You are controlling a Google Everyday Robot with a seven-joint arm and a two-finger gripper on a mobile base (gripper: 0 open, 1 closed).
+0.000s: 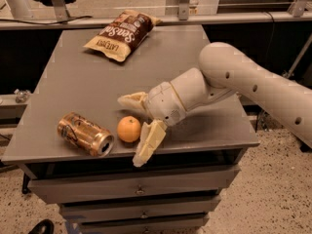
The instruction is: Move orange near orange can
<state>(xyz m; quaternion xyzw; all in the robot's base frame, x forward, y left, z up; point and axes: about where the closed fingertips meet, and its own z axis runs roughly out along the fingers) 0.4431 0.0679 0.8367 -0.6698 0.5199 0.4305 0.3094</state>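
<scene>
Beneath the gripper (130,130), a grey table (73,82) with drawers under its front edge. Behind the gripper, a thick white arm (253,87), reaching in low over the tabletop. Well beyond the gripper, toward the far edge, a brown-and-cream chip bag (122,34), lying flat. Gripper itself near the front edge, fingers spread wide, holding nothing. Just past its fingertips, the orange can (85,134) on its side, silver end turned toward the gripper. Between the parted fingers, the orange (128,128), resting on the table, a small gap from the can.
</scene>
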